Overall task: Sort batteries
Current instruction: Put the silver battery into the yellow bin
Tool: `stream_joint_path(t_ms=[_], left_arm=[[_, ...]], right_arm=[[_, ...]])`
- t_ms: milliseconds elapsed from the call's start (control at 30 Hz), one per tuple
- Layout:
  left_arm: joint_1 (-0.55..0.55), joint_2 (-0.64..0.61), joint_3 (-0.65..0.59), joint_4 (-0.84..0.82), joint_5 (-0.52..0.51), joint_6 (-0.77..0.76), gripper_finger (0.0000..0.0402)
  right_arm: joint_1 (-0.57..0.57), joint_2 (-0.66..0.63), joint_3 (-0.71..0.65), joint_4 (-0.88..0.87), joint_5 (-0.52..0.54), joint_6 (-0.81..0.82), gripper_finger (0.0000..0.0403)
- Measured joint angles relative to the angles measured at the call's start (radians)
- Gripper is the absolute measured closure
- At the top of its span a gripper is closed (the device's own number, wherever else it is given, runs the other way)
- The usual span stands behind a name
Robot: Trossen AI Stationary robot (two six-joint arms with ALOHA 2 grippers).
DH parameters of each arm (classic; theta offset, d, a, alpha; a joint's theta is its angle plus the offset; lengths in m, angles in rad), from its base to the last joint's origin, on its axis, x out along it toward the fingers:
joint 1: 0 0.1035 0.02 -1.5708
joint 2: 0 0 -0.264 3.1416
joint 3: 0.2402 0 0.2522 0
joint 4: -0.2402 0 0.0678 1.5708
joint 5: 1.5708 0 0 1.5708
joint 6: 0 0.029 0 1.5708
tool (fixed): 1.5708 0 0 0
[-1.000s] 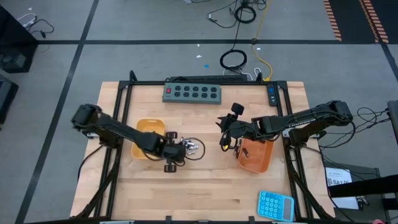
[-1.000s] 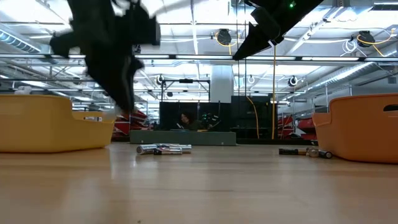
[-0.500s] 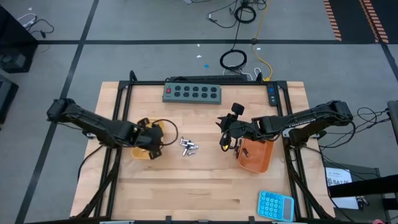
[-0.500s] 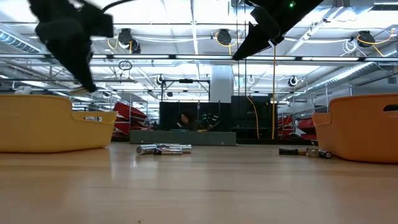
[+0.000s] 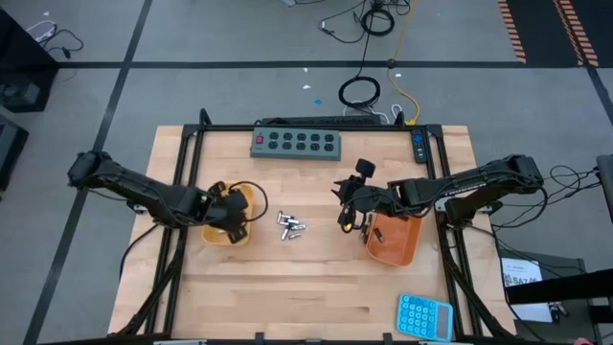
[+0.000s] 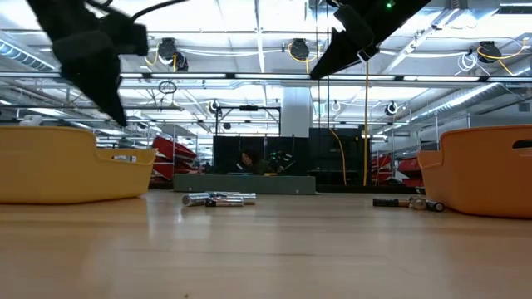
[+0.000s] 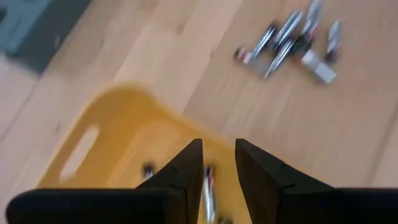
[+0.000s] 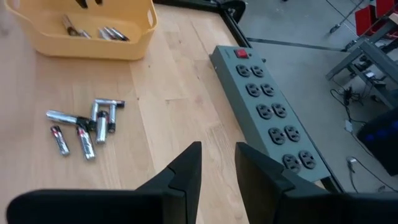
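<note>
Left gripper (image 5: 233, 213) hangs over the left yellow tray (image 5: 213, 234), fingers slightly apart, empty; batteries (image 5: 290, 226) lie at its three o'clock. Right gripper (image 5: 346, 215) hovers beyond, fingers slightly parted.

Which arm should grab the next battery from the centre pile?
Left, probably. The left gripper hangs over the yellow tray, right beside the loose batteries, fingers apart and empty. The right gripper sits farther off by the orange tray.
</note>
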Motion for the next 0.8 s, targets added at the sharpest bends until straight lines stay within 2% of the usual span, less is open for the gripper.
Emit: stream_joint_path(t_ms=[133, 333, 500, 667, 800], left_arm=[[0.067, 0.030, 0.005, 0.106, 0.021, 0.103, 0.0296], [0.162, 0.150, 0.005, 0.220, 0.156, 0.207, 0.0295], [0.146, 0.258, 0.047, 0.307, 0.241, 0.251, 0.0269], [0.100, 0.376, 0.137, 0.310, 0.249, 0.249, 0.0220], [0.076, 0.477, 0.199, 0.309, 0.236, 0.208, 0.0209]], right_arm=[[-0.001, 0.000, 0.000, 0.041, -0.001, -0.010, 0.0312], [-0.001, 0.000, 0.000, 0.083, -0.004, -0.019, 0.0312], [-0.001, 0.001, 0.000, 0.099, -0.028, -0.029, 0.0312], [-0.001, 0.001, 0.000, 0.099, -0.026, -0.029, 0.0312], [-0.001, 0.001, 0.000, 0.096, -0.026, -0.025, 0.0312]])
